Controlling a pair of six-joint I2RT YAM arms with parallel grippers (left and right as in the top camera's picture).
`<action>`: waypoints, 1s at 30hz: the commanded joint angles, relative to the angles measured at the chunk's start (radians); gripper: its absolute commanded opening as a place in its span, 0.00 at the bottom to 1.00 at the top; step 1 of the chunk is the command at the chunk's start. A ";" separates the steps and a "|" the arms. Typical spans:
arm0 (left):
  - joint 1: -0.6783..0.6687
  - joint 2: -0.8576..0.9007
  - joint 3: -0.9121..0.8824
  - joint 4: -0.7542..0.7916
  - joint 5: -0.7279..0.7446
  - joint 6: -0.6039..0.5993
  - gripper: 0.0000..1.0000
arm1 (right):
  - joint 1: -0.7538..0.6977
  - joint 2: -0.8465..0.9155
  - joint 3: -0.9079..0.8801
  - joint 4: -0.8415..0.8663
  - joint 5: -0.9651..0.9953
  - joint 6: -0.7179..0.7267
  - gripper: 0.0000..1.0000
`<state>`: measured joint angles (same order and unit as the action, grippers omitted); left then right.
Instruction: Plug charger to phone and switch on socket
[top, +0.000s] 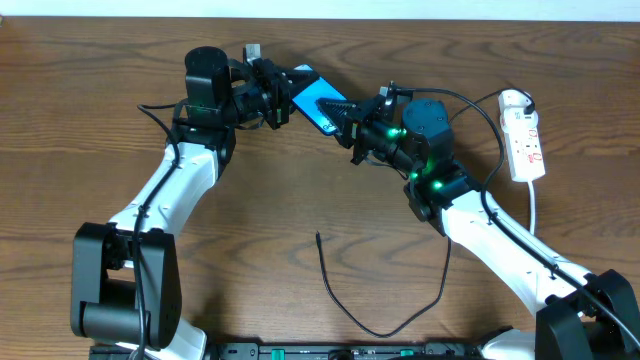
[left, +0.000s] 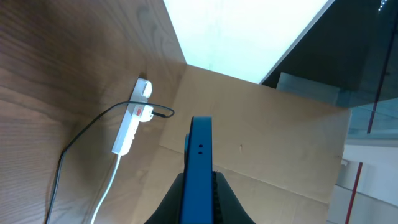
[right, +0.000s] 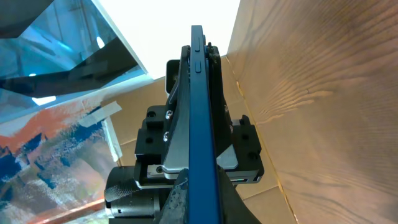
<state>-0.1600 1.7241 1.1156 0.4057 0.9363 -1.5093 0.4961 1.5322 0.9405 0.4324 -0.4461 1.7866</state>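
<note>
Starting at jaws: seeing left gripper (top: 284, 101) pinched hard on one end of phone (top: 318, 103), fingers tight to both faces in left wrist view, blue edge rising betw. them. Seeing right gripper (top: 350, 120) clamped on opp. end the same way. Right wrist view catching phone edge-on, running from own fingers straight toward the other gripper's body. Holding phone up off table (top: 300, 200) betw. both arms, tilted, bit of blue screen showing from overhead.

Moving outward: finding charger (top: 345, 300) lying loose on table toward front edge, well apart from phone. Plug tip (top: 318, 235) pointing toward table centre, touching nothing. Gripping charger w/ neither arm.

Spotting socket (top: 524, 135) flat on table at far right, beyond right arm, white lead trailing toward front. Noticing dark cable crossing by socket in left wrist view; unable to tell whether charger's far end or rig wiring. Not making out switch posn, too small.

Judging progress: calling it early. Phone secured in two-arm hold, prob. for re-orienting or port access, guessing only. Counting neither named step as done, as far as visible. Leaving to do: freeing one gripper, picking up charger tip, mating it to phone port, then pressing socket switch.
</note>
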 joint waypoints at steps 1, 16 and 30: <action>-0.005 -0.026 0.031 0.004 -0.003 0.030 0.08 | 0.022 -0.002 0.021 0.012 -0.023 -0.026 0.01; -0.005 -0.026 0.031 0.004 -0.003 0.030 0.07 | 0.022 -0.002 0.021 0.011 -0.023 -0.027 0.48; 0.031 -0.026 0.031 0.004 0.014 0.030 0.08 | 0.019 -0.002 0.021 0.005 -0.015 -0.036 0.60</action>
<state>-0.1543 1.7241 1.1156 0.4004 0.9295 -1.4883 0.5121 1.5322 0.9417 0.4381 -0.4591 1.7668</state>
